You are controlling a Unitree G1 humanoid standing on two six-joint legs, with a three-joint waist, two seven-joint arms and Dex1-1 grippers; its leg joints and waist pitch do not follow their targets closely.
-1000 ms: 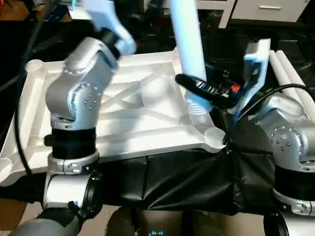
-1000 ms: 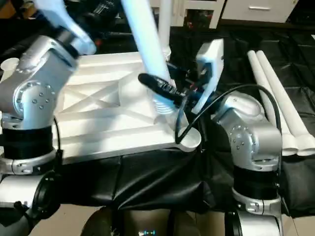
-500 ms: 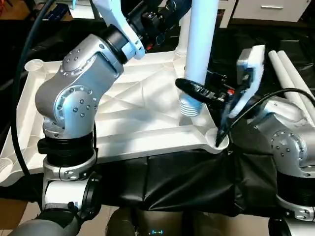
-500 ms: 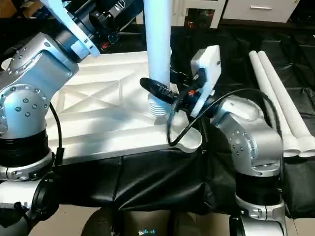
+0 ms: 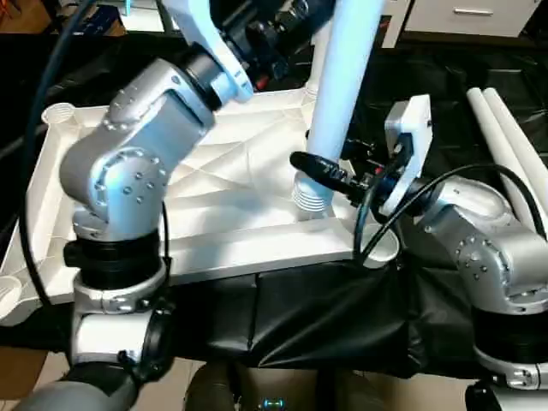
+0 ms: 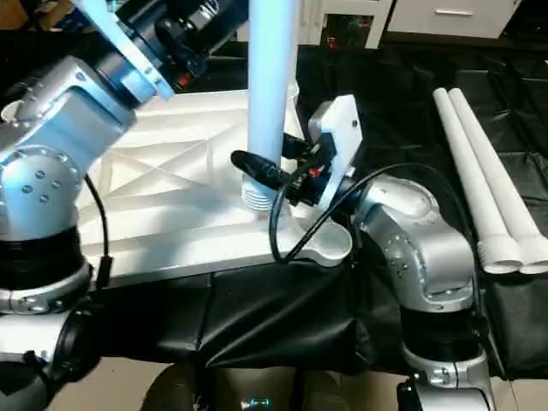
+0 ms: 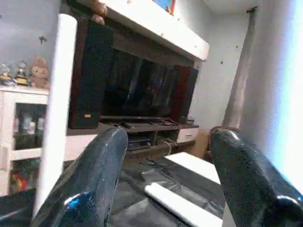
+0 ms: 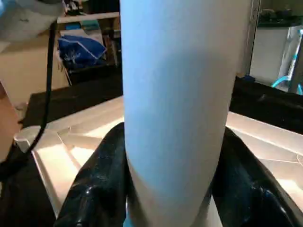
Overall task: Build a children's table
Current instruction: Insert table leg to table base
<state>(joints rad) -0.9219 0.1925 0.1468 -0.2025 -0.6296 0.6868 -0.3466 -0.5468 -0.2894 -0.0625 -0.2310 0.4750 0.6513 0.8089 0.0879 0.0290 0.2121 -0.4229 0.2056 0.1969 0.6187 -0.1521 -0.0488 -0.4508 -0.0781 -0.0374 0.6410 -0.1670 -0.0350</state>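
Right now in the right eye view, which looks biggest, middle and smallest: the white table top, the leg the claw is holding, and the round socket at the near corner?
1. Table top, the widest white thing.
2. Held leg, long but narrow; its top runs out of the picture.
3. Near corner socket, a little round cup.

I'm looking down on the white tabletop (image 5: 214,214), which lies upside down with its X-ribbed underside facing up, on a black cloth (image 5: 325,312). My right claw (image 5: 321,175) is clamped around a white tube leg (image 5: 342,77) just above its ribbed lower end, which hangs over the near right part of the underside, left of the round near-right corner socket (image 5: 381,248). The leg stands nearly upright, leaning slightly right toward its top. My left arm (image 5: 137,171) reaches across the tabletop's left half toward the far side. Two more legs (image 5: 505,137) lie side by side on the cloth at far right. Another corner socket (image 5: 58,113) shows at far left.
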